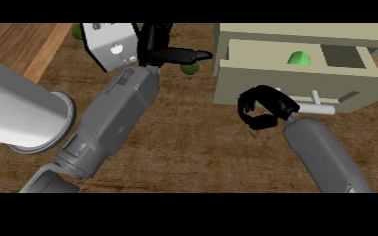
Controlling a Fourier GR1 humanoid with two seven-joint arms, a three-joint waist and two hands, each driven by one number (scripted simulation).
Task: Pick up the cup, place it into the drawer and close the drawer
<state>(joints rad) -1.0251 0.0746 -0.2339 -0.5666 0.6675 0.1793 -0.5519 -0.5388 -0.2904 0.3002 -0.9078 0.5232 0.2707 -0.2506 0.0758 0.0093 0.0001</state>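
Cup (299,59) inside open drawer (295,82), right robot hand (262,111) curled empty beside handle (319,109), left robot hand (159,47) spread

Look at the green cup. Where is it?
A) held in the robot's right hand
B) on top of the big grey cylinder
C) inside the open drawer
C: the green cup sits inside the open drawer, and the right hand is curled up in front of the drawer with no cup in it.
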